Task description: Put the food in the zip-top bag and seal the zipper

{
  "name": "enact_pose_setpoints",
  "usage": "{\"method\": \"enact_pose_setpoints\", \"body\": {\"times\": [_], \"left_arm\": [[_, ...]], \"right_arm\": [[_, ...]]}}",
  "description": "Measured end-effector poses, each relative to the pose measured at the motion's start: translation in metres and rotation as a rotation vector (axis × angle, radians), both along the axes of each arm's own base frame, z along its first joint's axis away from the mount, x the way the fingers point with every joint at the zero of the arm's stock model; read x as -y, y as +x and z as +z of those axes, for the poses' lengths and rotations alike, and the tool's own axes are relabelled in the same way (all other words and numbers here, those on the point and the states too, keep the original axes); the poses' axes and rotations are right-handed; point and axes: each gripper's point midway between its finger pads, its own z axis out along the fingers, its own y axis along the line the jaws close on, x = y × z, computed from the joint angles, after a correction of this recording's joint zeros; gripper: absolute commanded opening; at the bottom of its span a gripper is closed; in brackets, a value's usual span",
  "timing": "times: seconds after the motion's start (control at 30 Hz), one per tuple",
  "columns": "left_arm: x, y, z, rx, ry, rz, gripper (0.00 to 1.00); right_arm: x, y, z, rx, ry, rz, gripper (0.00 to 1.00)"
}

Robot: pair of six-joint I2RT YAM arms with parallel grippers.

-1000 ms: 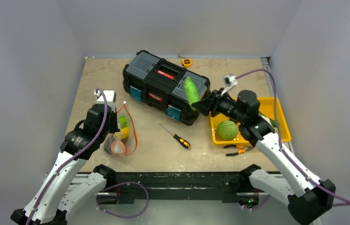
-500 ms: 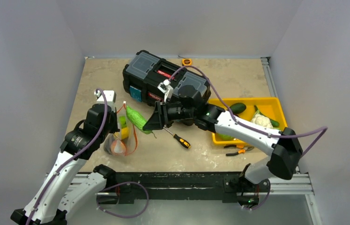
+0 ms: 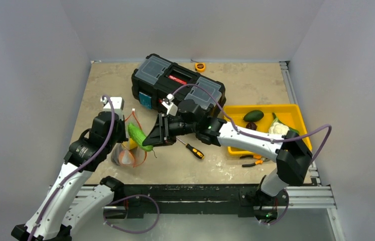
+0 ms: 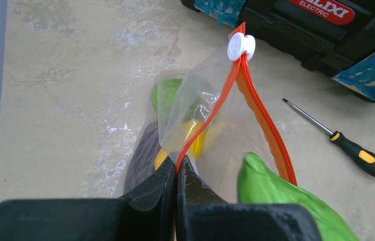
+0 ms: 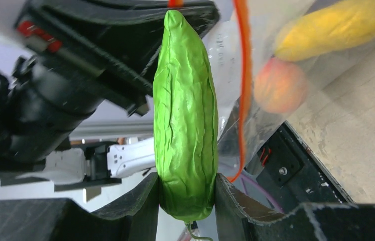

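Observation:
The clear zip-top bag (image 3: 131, 148) lies at the left with its mouth held open. My left gripper (image 3: 119, 133) is shut on the orange-red zipper (image 4: 203, 123) strip of the near mouth edge, seen in the left wrist view (image 4: 177, 168). The white slider (image 4: 241, 46) sits at the far end. Yellow (image 4: 195, 139), green (image 4: 166, 93) and dark purple (image 4: 142, 158) food lies inside. My right gripper (image 3: 151, 138) is shut on a long green vegetable (image 3: 140, 136), gripped at its stem end (image 5: 186, 187). The vegetable's tip (image 4: 260, 175) is at the bag's mouth.
A black toolbox (image 3: 177, 90) stands behind the bag. A screwdriver (image 3: 189, 146) lies under my right arm. The yellow tray (image 3: 301, 134) at the right holds a dark green fruit (image 3: 253, 116) and cauliflower (image 3: 278, 129). Orange-handled pliers (image 3: 253, 160) lie before it.
My right arm has swung left from above the toolbox, carrying the green vegetable to the bag's open mouth. The left gripper has kept still on the bag.

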Motion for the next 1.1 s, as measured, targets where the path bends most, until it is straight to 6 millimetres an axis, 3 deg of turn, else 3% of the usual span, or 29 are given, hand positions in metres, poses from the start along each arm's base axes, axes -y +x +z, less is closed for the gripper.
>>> {"method": "enact_pose_setpoints", "body": {"times": [0.2,0.5,0.8,1.1], "left_arm": [[0.0,-0.001,0.001,0.006,-0.003,0.0,0.0],[0.0,-0.001,0.001,0.007,-0.005,-0.002,0.0],[0.0,-0.001,0.001,0.006,-0.006,-0.003,0.0],[0.0,-0.001,0.001,0.006,-0.006,-0.004,0.0]], "right_arm": [[-0.01,0.018,-0.023,-0.084,-0.033,-0.123,0.0],[-0.03,0.031,-0.02,-0.142,0.051,-0.22,0.08],[-0.038,0.032,-0.019,-0.112,0.063,-0.288,0.28],[-0.045,0.04,-0.023,-0.015,0.031,-0.326,0.6]]}}
